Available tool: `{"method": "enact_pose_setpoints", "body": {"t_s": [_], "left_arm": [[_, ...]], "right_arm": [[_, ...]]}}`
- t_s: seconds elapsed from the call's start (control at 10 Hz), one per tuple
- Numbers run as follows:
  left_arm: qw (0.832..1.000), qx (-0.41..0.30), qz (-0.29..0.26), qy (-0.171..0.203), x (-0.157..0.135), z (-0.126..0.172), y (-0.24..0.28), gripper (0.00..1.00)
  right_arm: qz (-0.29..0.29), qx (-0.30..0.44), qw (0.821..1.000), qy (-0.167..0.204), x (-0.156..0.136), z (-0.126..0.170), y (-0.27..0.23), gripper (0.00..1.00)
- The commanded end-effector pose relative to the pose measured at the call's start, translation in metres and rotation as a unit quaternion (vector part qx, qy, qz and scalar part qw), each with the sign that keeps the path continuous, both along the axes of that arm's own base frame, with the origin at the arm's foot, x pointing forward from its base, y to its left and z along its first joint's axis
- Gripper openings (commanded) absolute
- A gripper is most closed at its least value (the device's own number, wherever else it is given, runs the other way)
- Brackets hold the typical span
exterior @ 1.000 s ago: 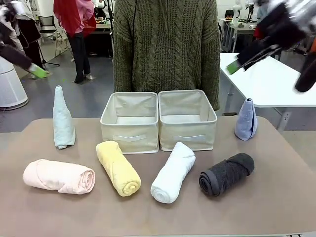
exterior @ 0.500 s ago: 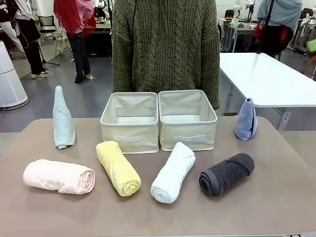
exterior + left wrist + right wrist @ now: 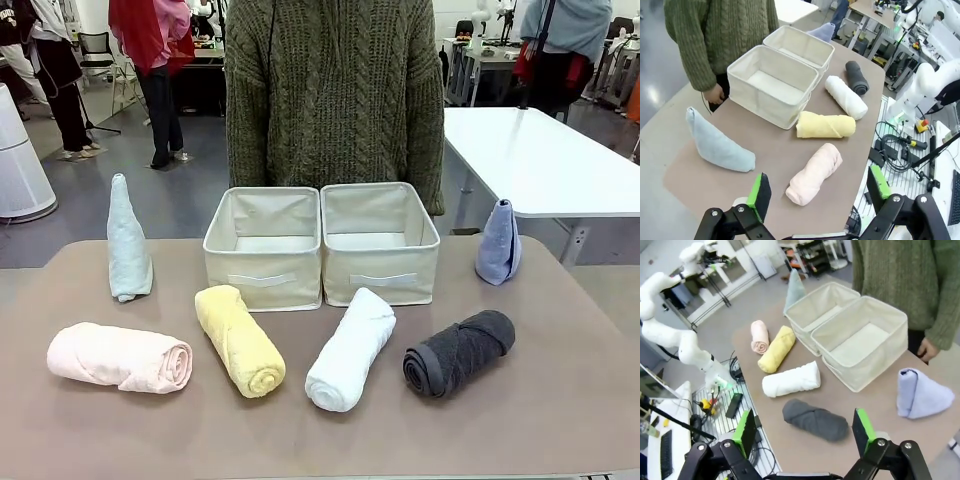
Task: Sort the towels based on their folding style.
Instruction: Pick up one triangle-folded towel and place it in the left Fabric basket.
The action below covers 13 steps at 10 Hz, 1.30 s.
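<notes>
Arms have retracted upward. Left gripper (image 3: 819,187), right gripper (image 3: 804,431): jaws apart, empty. All towels (image 3: 815,172) lie below, ahead; bins (image 3: 765,107) empty; sorting unstarted.

A robotics lab: a white jointed robot arm (image 3: 932,82) on its base, black cables (image 3: 892,150) coiled on the slatted metal platform, a black keyboard (image 3: 954,197), and a plain white table (image 3: 540,160) behind.

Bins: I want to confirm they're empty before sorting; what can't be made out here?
- Front view: the near walls of the left bin and right bin hide the front of their floors.
- Left wrist view: the right bin hides most of the lavender towel.
- Right wrist view: the left bin hides the teal towel's base.
- Front view: the bins hide the person's hands.
</notes>
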<state>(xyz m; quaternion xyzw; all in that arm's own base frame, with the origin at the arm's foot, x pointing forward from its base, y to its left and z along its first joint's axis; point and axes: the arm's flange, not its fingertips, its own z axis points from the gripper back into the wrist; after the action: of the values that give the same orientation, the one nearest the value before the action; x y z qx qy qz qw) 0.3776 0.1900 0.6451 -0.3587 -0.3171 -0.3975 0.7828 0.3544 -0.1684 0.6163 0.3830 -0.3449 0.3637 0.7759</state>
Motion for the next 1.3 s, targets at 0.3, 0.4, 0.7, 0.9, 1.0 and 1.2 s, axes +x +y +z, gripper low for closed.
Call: {"method": "enact_pose_setpoints", "body": {"t_s": [0.3, 0.4, 0.7, 0.9, 1.0, 1.2], "left_arm": [[0.995, 0.006, -0.067, -0.076, 0.0, -0.029, 0.001, 1.0], [0.994, 0.004, -0.068, -0.081, 0.0, -0.029, 0.003, 1.0], [0.996, 0.013, -0.063, -0.067, 0.003, -0.028, 0.0, 1.0], [0.996, 0.013, -0.063, -0.067, 0.003, -0.028, 0.0, 1.0], [0.996, 0.013, -0.063, -0.067, 0.003, -0.028, 0.0, 1.0], [0.996, 0.013, -0.063, -0.067, 0.003, -0.028, 0.0, 1.0]], "right_arm": [[0.056, 0.009, 0.998, -0.036, -0.004, -0.002, -0.009, 1.0], [0.054, 0.009, 0.998, -0.034, -0.004, -0.003, -0.01, 1.0], [0.052, 0.003, 0.998, -0.029, -0.008, -0.005, -0.006, 1.0], [0.052, 0.003, 0.998, -0.029, -0.008, -0.005, -0.006, 1.0], [0.052, 0.003, 0.998, -0.029, -0.008, -0.005, -0.006, 1.0], [0.052, 0.003, 0.998, -0.029, -0.008, -0.005, -0.006, 1.0]]}}
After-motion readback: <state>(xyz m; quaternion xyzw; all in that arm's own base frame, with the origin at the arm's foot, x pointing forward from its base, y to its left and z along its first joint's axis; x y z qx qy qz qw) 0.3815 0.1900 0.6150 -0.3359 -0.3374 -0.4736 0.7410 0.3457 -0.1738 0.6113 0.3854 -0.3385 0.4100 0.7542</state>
